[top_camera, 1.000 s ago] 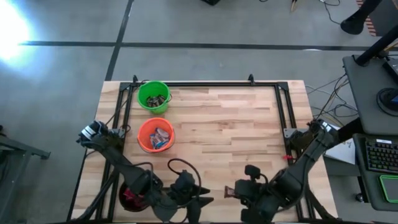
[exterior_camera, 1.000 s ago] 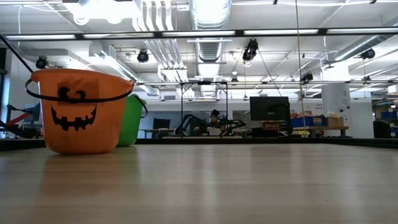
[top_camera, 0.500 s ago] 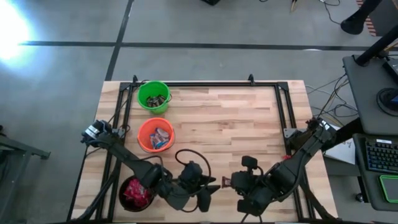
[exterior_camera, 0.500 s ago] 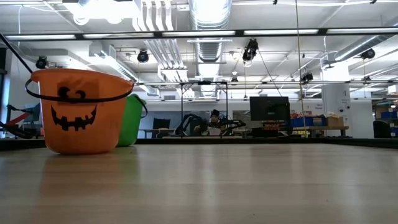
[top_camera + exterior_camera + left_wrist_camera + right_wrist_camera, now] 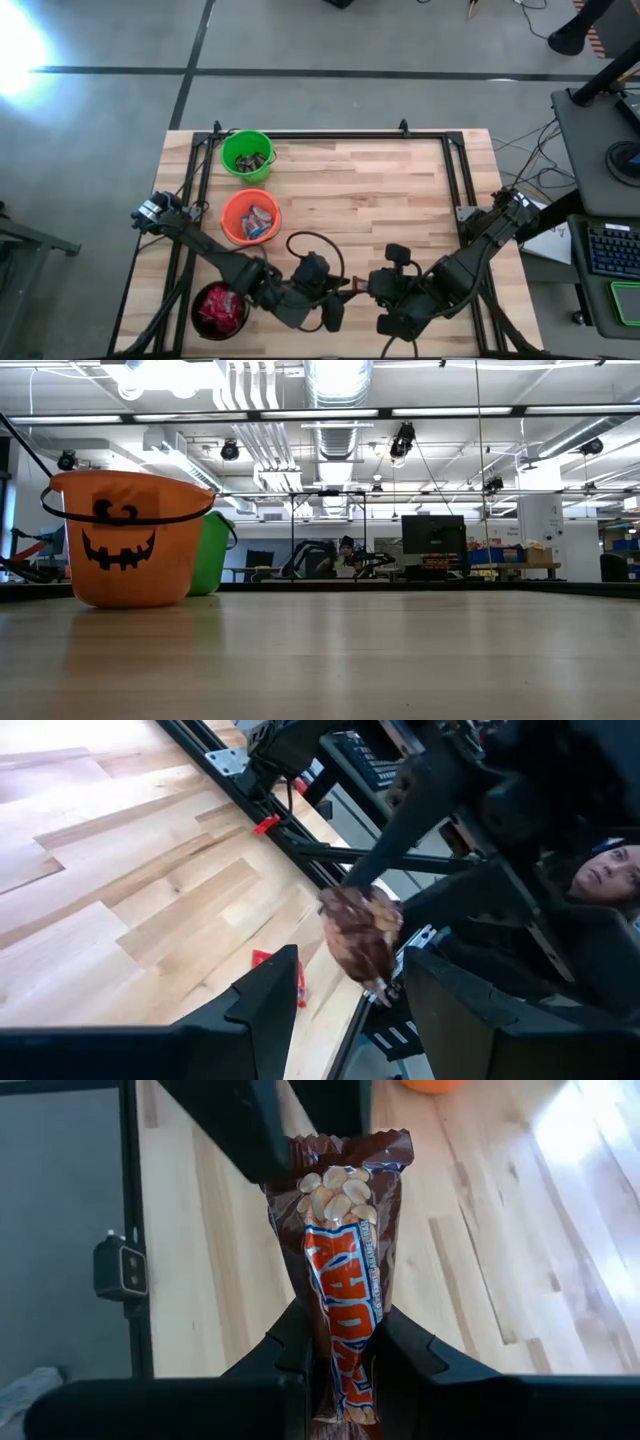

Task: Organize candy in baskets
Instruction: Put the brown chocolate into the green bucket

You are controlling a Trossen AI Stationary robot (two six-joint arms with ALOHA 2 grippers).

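While my two arms meet over the near edge of the table point(image 5: 400, 200), my right gripper point(image 5: 362, 288) is clenched on a dark brown candy bar point(image 5: 345, 1250), its wrapper printed with peanuts and orange-and-blue lettering. My right wrist view shows the bar pinched between my two fingers point(image 5: 290, 1345) at its lower part, its crimped end pointing toward my other arm. My left gripper point(image 5: 343, 292) faces it, fingers spread apart, and the brown bar point(image 5: 360, 932) sits just beyond the gap between them, not touched by them as far as I can see.

Taking the orange basket point(image 5: 250, 218) as my mark: it holds blue-and-white candy point(image 5: 258, 220) and stands on the left part of the table. The green basket point(image 5: 247, 155) stands just beyond it, toward the far edge, with dark brown candy point(image 5: 250, 160) inside. The black basket point(image 5: 220, 310) sits nearer to me than the orange one, close to the near edge, filled with red candy point(image 5: 218, 308). My two grippers meet to the right of the orange basket and nearer to me, well apart from it. One red candy point(image 5: 300, 982) lies loose on the wood near the table's edge, just beyond my left gripper's fingertips in my left wrist view.

In the low view the orange basket point(image 5: 124, 538) shows a jack-o'-lantern face, with the green basket point(image 5: 212, 552) partly hidden behind it.
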